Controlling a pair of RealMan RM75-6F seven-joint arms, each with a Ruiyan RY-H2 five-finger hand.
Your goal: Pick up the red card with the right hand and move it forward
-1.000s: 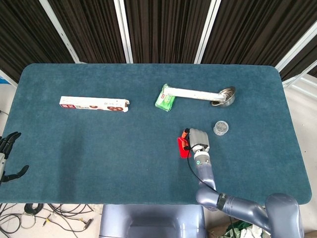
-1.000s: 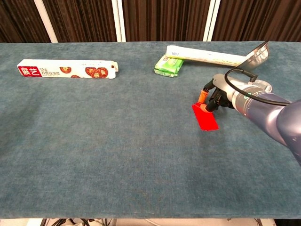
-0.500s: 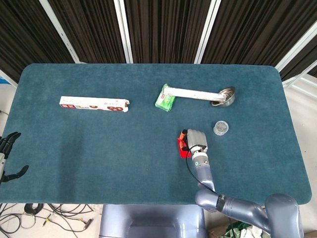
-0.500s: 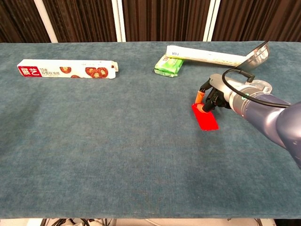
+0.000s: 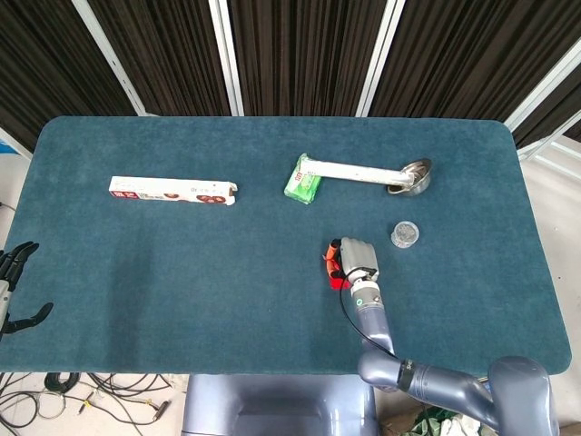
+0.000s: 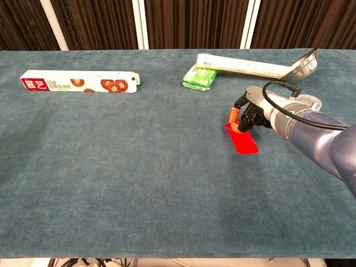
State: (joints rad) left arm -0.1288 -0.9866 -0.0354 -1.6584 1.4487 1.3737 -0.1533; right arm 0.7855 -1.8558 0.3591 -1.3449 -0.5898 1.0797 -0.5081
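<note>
The red card (image 6: pixel 243 140) lies right of the table's middle, its far edge lifted a little off the cloth. My right hand (image 6: pixel 251 113) sits at that far edge, and its orange-tipped fingers (image 6: pixel 236 114) pinch the card's corner. From the head view only a red sliver of the card (image 5: pixel 334 271) shows left of the right hand (image 5: pixel 357 259), which covers most of it. My left hand (image 5: pixel 16 283) hangs off the table's left edge with its fingers apart, holding nothing.
A long white and red box (image 5: pixel 172 189) lies at the left. A green packet (image 5: pixel 303 184) and a white-handled metal ladle (image 5: pixel 368 173) lie beyond the card. A small clear round jar (image 5: pixel 405 235) sits just right of the hand.
The right hand has shifted slightly left and away from me, and the card moved with it, its far edge tipping up a bit more. The left hand has stayed put.
</note>
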